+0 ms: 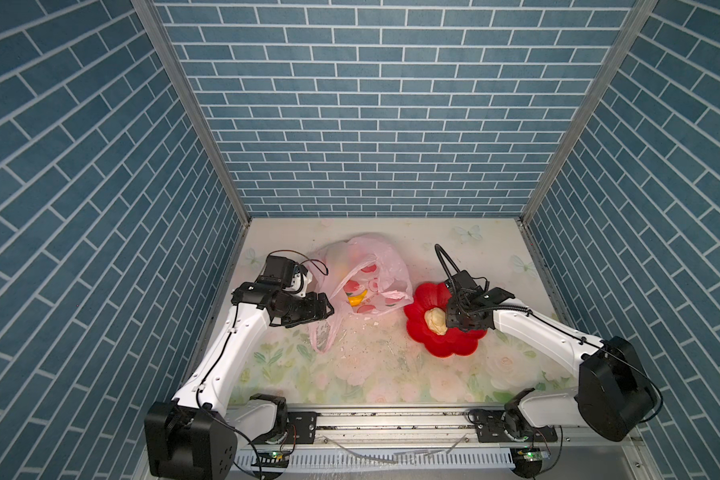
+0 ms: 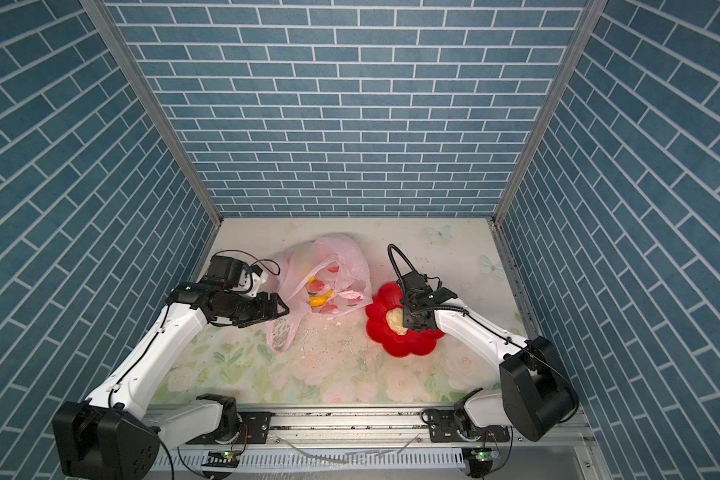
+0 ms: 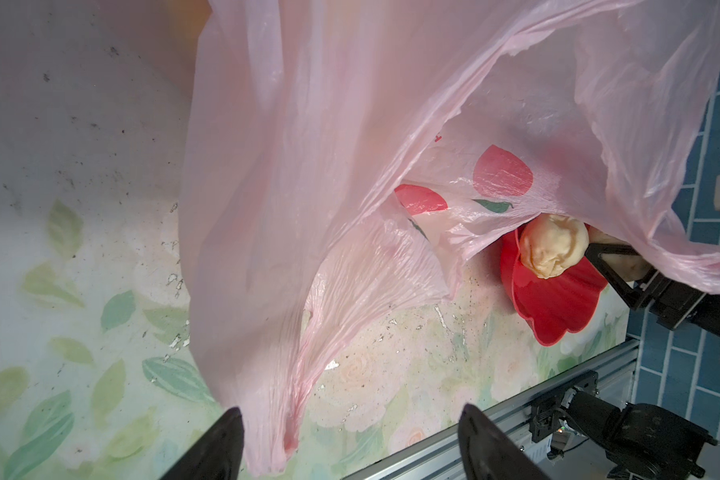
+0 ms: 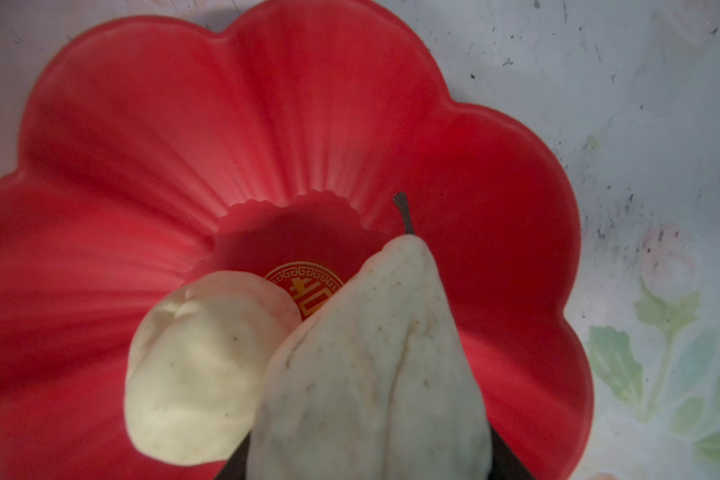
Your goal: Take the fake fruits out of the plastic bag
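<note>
The red flower-shaped plastic dish (image 1: pixel 441 347) sat right of centre in both top views, on the floral table cover (image 1: pixel 391 374). It lay just beside the pale-pink translucent plastic bag (image 1: pixel 362 266), whose crumpled film and printed red marks screened most of what the bag held.

Your left pincer (image 3: pixel 354 440) stood released, jaws wide apart, at the bag's left edge. In the left wrist view a handle loop (image 3: pixel 275 415) hung between the fingers (image 3: pixel 221 449), nearer one of them; I could not tell whether it touched.

Your right pincer (image 1: pixel 449 322) was over the dish, grasping a cream pear-shaped toy fruit with a dark stem (image 4: pixel 375 374). That fruit was just beside the cream lumpy toy fruit (image 4: pixel 200 374) lying in the dish.

A yellow toy banana (image 1: pixel 357 298) showed in the bag's open mouth. The other fruits (image 1: pixel 342 269) inside were only blurred orange-yellow patches through the film. The pear hid the right fingertips; only dark slivers showed at the lower edge of the right wrist view.
</note>
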Robot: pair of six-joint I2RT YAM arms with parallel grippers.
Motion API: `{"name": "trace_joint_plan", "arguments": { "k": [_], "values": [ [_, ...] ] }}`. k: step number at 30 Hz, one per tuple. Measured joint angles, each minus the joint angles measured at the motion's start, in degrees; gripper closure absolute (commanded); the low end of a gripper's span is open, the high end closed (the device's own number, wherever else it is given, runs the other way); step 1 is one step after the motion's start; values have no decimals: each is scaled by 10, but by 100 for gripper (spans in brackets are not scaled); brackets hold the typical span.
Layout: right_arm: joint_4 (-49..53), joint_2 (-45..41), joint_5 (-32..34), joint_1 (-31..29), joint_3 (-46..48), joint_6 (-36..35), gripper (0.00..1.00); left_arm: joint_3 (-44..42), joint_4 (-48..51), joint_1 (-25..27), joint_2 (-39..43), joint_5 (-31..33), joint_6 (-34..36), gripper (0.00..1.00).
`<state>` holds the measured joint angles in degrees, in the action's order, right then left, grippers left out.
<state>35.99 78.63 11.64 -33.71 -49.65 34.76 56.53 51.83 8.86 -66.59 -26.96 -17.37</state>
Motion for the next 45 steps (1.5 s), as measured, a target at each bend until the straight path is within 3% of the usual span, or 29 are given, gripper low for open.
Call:
{"name": "trace_joint_plan", "arguments": {
  "k": [15, 28, 38, 45],
  "values": [
    [-13, 24, -16, 14, 0, 0, 47, 14, -3, 0, -53, 14, 14, 19],
    [-30, 54, -18, 15, 0, -5, 26, 40, 30, 0, -33, 44, 16, 18],
    [-32, 52, -11, 15, 0, -6, 22, 33, 33, 0, -31, 45, 16, 18],
    [-24, 1, -1, 15, 0, -6, 22, 25, 34, 0, -30, 79, 18, 17]
  ]
}}
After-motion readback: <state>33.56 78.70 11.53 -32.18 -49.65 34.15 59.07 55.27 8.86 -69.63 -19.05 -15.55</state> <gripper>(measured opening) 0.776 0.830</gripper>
